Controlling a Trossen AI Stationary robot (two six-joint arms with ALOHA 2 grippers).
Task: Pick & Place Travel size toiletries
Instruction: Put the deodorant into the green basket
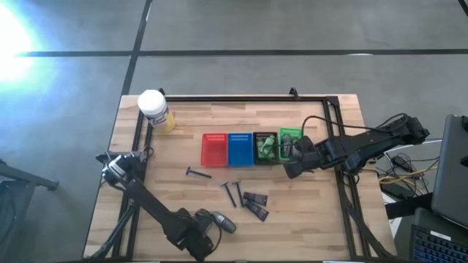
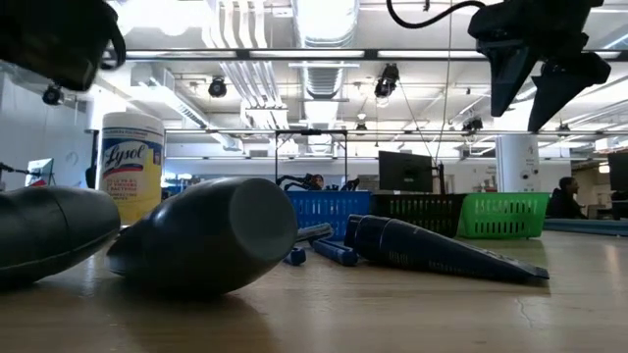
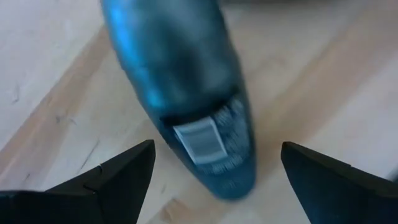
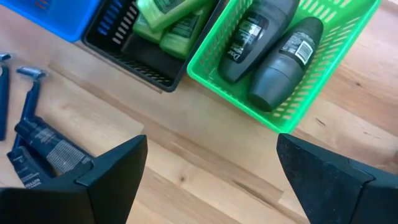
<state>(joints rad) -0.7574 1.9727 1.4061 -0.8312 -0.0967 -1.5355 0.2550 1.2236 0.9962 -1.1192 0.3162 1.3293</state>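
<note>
**Two robot arms over a wooden table of small toiletries**

The left gripper (image 1: 212,232) hangs low at the near edge of the wooden table (image 1: 175,204), its fingers (image 3: 118,177) spread apart on either side of a grey tube (image 3: 186,93) lying on the wood, not touching it. A second grey tube (image 2: 211,235) lies close beside it.

The right gripper (image 1: 291,169) hovers just in front of the green basket (image 1: 289,134), fingers (image 4: 112,171) wide apart and empty. That basket holds two grey tubes (image 4: 277,65). The black basket (image 1: 265,147) next to it holds green tubes (image 4: 171,22). A blue basket (image 1: 240,149) and a red basket (image 1: 214,149) complete the row.

In mid-table lie three thin razors (image 1: 197,174) and two dark packets (image 1: 256,204). A yellow jar (image 1: 156,111) stands at the far left corner.
</note>
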